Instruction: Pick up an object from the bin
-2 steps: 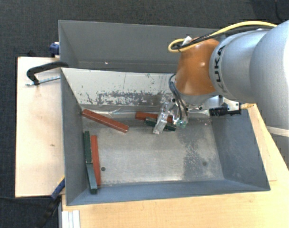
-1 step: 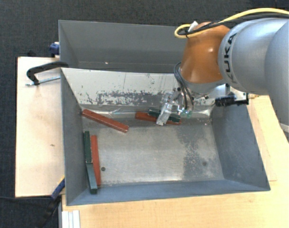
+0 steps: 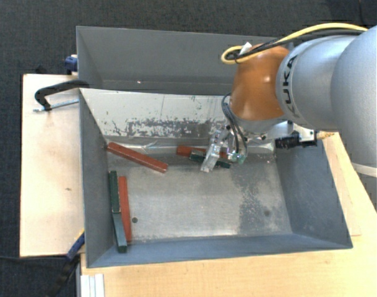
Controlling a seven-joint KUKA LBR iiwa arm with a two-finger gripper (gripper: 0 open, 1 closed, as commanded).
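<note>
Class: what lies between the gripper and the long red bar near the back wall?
The camera view shows a short red-and-green piece beside the gripper; then bare floor up to the long red bar.

Spot: one cam, up above the bin point(image 3: 176, 60), a bit off to one side
Facing: down into it, far wall's inner face nicely on show
Distance: fairly near, whole bin fits with some surround
Arm point(image 3: 337, 73): enters from the right
</note>
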